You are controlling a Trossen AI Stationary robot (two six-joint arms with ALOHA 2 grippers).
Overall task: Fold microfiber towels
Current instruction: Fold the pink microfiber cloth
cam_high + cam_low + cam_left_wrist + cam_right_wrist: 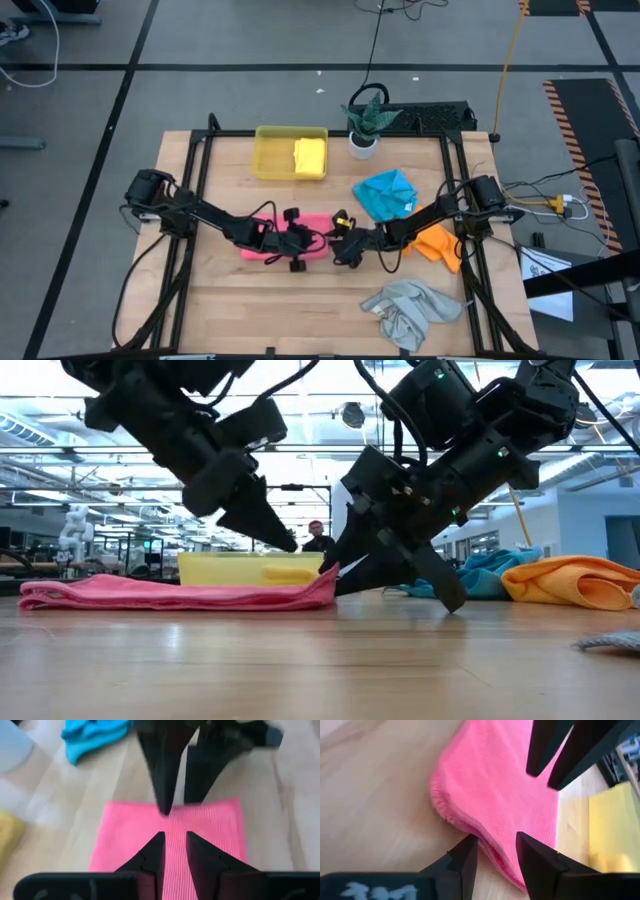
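High view: recorded all five cloths. Pink towel (312,229) at table centre, beneath both grippers; yellow towel (310,156) folded in yellow tray (270,152) at far edge; blue towel (388,193) far right; orange towel (440,243) at right edge; grey towel (410,310) crumpled near right. Potted plant (366,128) beside tray.

Low view: showed pink towel (180,593) lying flat in layers, left gripper (282,538) poised just above it, right gripper (345,570) at its right end. Grey towel barely visible there.

Left wrist view: showed left gripper (175,846) narrowly parted over pink towel (130,840), nothing between fingers.

Right wrist view: showed right gripper (497,854) partly open, fingers straddling folded edge of pink towel (490,795); grip not confirmed. Table (375,795) bare beside it.
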